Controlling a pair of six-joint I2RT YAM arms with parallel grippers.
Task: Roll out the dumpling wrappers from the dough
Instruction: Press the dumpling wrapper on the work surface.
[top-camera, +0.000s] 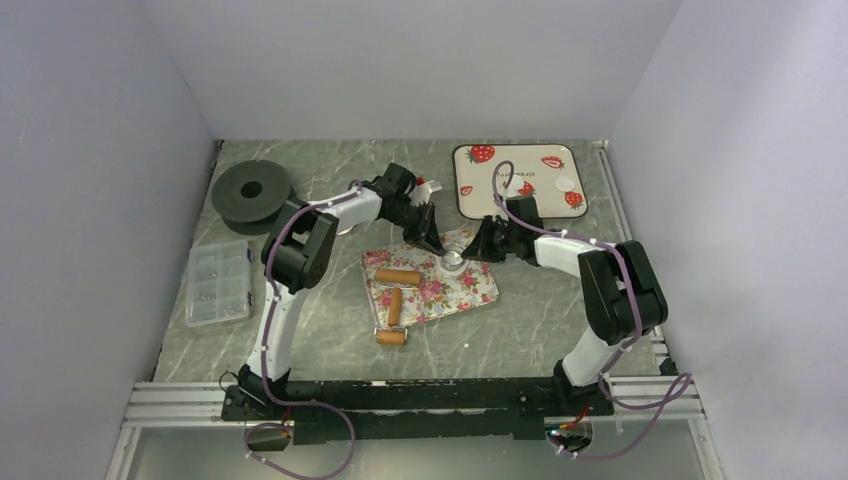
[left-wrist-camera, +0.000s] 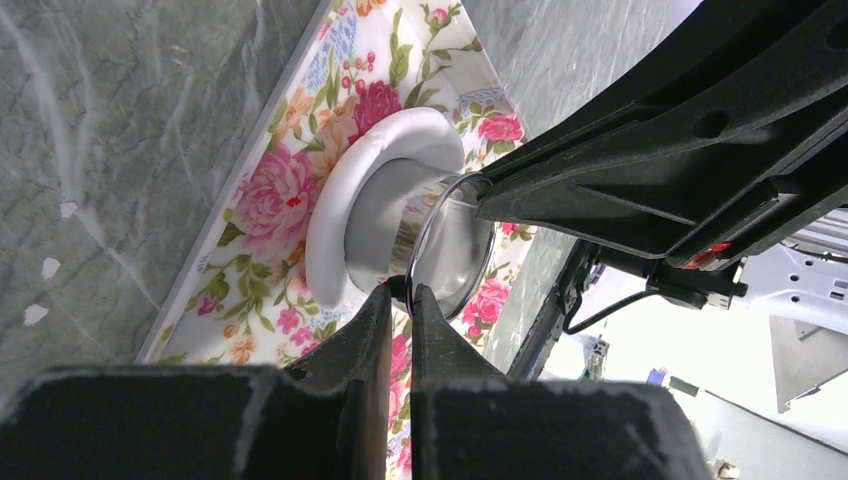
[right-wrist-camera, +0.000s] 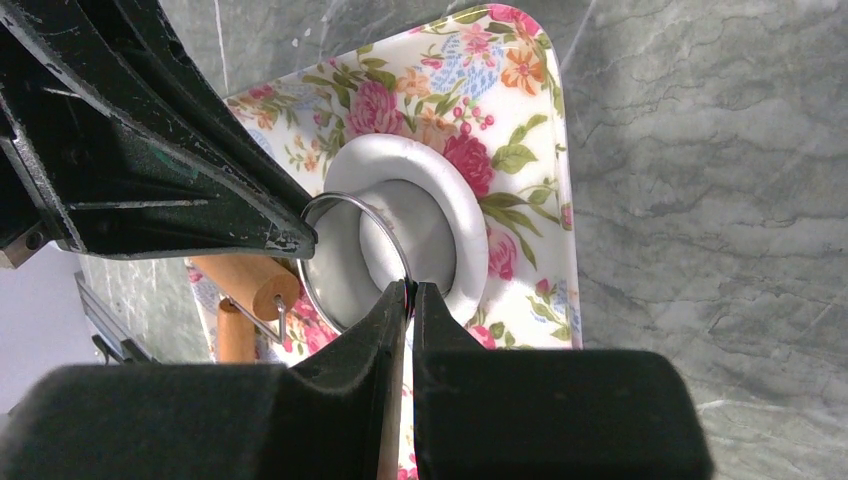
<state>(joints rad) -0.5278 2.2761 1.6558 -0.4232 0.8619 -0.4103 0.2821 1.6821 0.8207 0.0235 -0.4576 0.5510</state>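
A: Dumpling wrappers (top-camera: 568, 183): location?
B: Left pincer (left-wrist-camera: 400, 292) nearly closed, pinching ring cutter (top-camera: 453, 260) rim in dough (left-wrist-camera: 335, 215) on floral board (top-camera: 470, 290); right pincer (right-wrist-camera: 410, 290) clamped tight on opposite rim. Wrappers lie on strawberry tray (top-camera: 548, 205), far right.

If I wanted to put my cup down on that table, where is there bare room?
Bare table shows between the floral board and the right arm, and from that board to the front rail. The middle is crowded: the left pincer and right pincer both pinch the ring cutter in the dough.
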